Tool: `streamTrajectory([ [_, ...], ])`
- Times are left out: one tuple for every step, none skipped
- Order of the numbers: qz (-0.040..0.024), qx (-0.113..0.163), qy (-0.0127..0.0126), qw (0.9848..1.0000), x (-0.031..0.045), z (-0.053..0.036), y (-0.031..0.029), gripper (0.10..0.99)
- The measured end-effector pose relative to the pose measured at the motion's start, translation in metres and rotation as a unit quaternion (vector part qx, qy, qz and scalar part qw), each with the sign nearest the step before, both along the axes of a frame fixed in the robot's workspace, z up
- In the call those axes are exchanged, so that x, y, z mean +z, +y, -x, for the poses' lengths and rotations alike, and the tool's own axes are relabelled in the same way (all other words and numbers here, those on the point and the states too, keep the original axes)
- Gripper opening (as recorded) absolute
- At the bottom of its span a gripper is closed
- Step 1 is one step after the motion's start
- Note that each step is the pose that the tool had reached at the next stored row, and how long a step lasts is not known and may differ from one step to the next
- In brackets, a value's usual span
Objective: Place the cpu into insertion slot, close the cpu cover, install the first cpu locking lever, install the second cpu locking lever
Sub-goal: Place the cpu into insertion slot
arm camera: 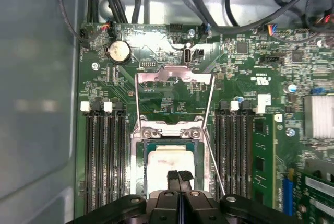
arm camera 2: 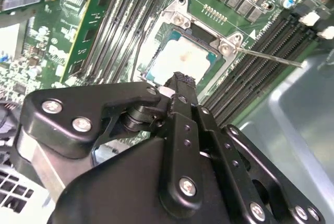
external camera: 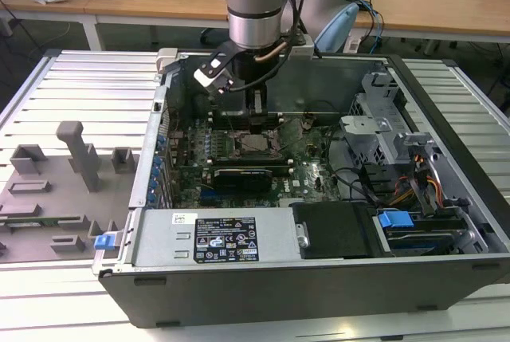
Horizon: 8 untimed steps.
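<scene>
The cpu (arm camera: pixel 169 160) lies flat in the insertion slot (arm camera: pixel 140 166), its silver top facing up; it also shows in the second wrist view (arm camera 2: pixel 177 59) and the exterior view (external camera: pixel 256 145). The cpu cover (arm camera: pixel 175 69), a thin grey metal frame, stands swung open at the far side of the socket. One thin wire locking lever (arm camera: pixel 215 169) sticks up beside the socket, also seen as a lever (arm camera 2: pixel 271 57) angled away from the board. My gripper (arm camera: pixel 179 176) hangs just above the chip's near edge, fingers shut together with nothing between them; in the exterior view the gripper (external camera: pixel 256 123) reaches down into the case.
The green motherboard (arm camera: pixel 245 78) lies inside an open computer case (external camera: pixel 446 198). Black memory slots (arm camera: pixel 104 161) flank the socket on both sides. Cables (arm camera: pixel 209 4) run along the case wall. A grey fixture plate (external camera: pixel 56 190) sits at the exterior view's left.
</scene>
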State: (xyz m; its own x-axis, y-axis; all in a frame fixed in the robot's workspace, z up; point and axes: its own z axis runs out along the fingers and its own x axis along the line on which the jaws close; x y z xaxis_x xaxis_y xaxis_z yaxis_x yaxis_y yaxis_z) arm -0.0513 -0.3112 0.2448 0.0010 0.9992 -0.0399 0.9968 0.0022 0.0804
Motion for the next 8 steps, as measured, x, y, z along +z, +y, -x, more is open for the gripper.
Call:
streamTrajectory([
  [0.0000, 0.000, -0.0001, 1.0000, 0.0038, 0.0000, 0.0000, 0.106],
  [0.0000, 0.000, 0.0000, 1.0000, 0.0060, 0.0000, 0.0000, 0.106],
  [0.0000, 0.000, 0.0000, 1.0000, 0.0081, 0.0000, 0.0000, 0.106],
  [0.0000, 0.000, 0.0000, 1.0000, 0.0100, 0.0000, 0.0000, 0.106],
  [-0.0001, 0.000, -0.0001, 1.0000, 0.0101, 0.0000, 0.0000, 0.106],
  [-0.0001, 0.000, -0.0001, 1.0000, 0.0101, 0.0000, 0.0000, 0.106],
  [0.0000, 0.000, -0.0001, 1.0000, 0.0103, 0.0000, 0.0000, 0.106],
  [0.0000, 0.000, -0.0001, 1.0000, 0.0106, 0.0000, 0.0000, 0.106],
])
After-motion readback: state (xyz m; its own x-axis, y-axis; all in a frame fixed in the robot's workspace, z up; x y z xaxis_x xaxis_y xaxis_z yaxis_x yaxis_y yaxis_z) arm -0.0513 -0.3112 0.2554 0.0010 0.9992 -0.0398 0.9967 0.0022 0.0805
